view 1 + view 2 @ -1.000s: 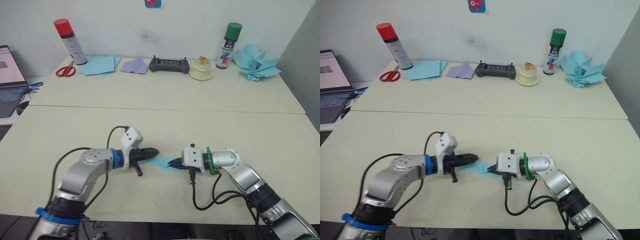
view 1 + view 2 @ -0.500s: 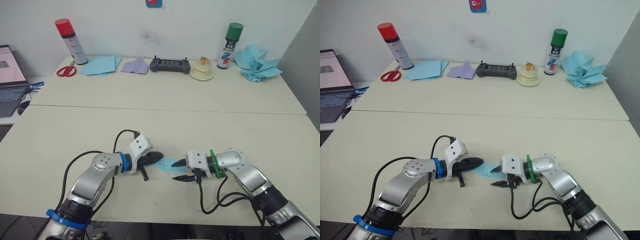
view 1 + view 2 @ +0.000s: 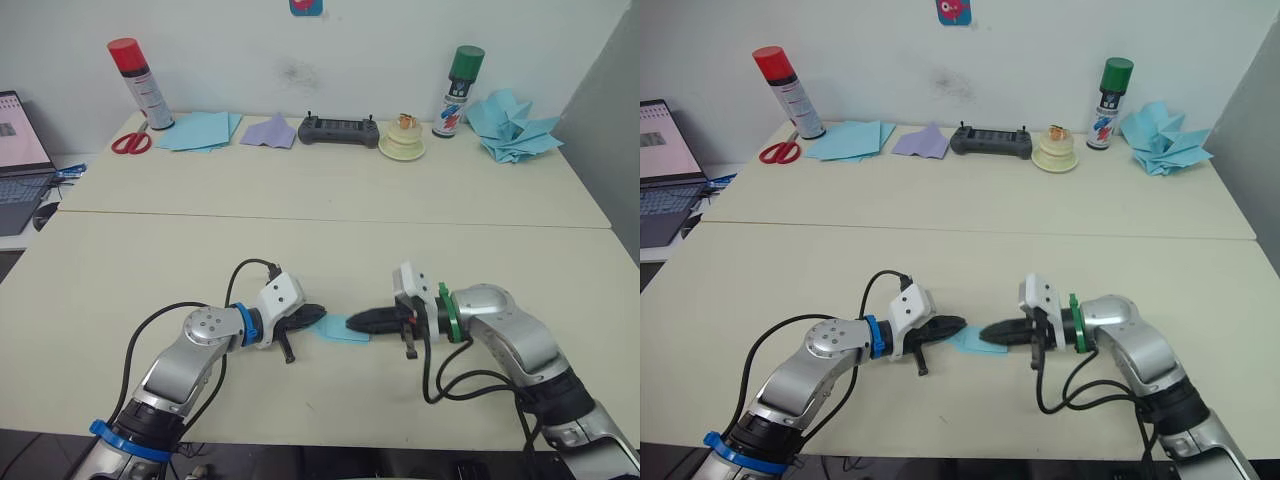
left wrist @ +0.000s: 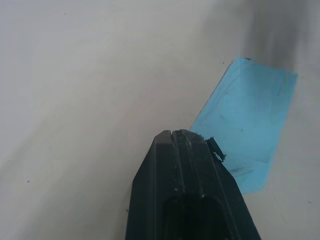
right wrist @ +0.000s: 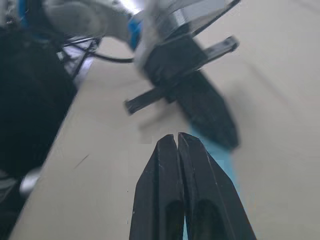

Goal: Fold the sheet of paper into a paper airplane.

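Far left at the table's edge: laptop point(image 3: 18, 160). Along the back row: red-capped spray can point(image 3: 139, 83), scissors point(image 3: 131, 142), flat pile of blue sheets point(image 3: 198, 129), pale purple paper piece point(image 3: 268, 131), black controller point(image 3: 339, 130), green-capped can point(image 3: 458, 90), spiky heap of blue shapes point(image 3: 512, 126). All well apart from the work.

Near the front edge: left gripper point(image 3: 309, 315), fingers pressed together, tips resting on or just over one end of the sheet of paper point(image 3: 341, 328). Paper flat on the table point(image 3: 330, 250), folded narrow. From the left wrist view, fingertips point(image 4: 187, 145) overlapping the paper's edge; pinned or merely touching, hard to say. Right gripper point(image 3: 362, 321) at the opposite end, fingers likewise closed with nothing between them, tips raised above the paper.

Risks: paper skidding or rotating under a pushing tip if the other end is not held down; a skewed crease from uneven pressure; two tips meeting over so small a piece and colliding.

Room: broad bare tabletop behind and to both sides; front edge close, so little margin toward the robot.
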Robot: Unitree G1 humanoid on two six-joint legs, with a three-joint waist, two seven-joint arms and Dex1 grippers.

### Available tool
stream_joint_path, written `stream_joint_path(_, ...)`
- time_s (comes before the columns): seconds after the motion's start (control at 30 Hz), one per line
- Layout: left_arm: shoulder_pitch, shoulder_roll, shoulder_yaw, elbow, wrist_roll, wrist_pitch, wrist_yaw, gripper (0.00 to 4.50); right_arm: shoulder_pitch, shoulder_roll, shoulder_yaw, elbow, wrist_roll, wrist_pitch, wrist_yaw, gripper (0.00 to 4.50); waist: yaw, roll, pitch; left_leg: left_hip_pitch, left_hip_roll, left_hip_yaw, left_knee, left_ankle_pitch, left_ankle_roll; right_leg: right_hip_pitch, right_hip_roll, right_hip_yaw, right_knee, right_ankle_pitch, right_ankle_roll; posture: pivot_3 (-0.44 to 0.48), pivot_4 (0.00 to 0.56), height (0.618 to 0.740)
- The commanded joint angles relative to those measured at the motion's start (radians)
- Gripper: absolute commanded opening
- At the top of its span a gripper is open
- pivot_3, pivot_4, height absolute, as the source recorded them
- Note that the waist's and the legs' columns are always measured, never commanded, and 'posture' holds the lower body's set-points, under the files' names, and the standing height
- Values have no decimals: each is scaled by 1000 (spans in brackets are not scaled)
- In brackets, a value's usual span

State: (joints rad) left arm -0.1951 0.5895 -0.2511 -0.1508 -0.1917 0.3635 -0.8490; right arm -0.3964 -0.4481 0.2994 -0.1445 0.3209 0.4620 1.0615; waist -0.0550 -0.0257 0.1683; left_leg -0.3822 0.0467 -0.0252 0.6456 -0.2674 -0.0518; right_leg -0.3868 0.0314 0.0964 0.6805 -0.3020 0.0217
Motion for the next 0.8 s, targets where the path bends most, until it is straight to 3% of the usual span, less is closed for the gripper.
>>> stream_joint_path(0.03, 34, 17, -54, 44, 47, 11, -26, 0, -14, 30, 34, 75, -116, -47, -122, 38, 0, 0, 0, 0, 0, 0, 0, 0, 0, 0, 0, 0, 0, 0, 0, 0, 150, 740)
stream_joint_path(0.47, 29, 28, -45, 59, 63, -1, -37, 0, 36, -2, 101, 81, -218, -36, -143, 38, 1, 0, -1, 0, 0, 1, 0, 0, 0, 0, 0, 0, 0, 1, -1, 0, 150, 740)
stream_joint_path(0.8, 25, 24, -47, 71, 64, -3, -28, 0, 118, -140, -13, 37, -172, 12, -131, 38, 2, 0, -5, 2, -1, 1, 1, 0, 0, 2, 0, 0, 0, -1, 2, 0, 150, 740)
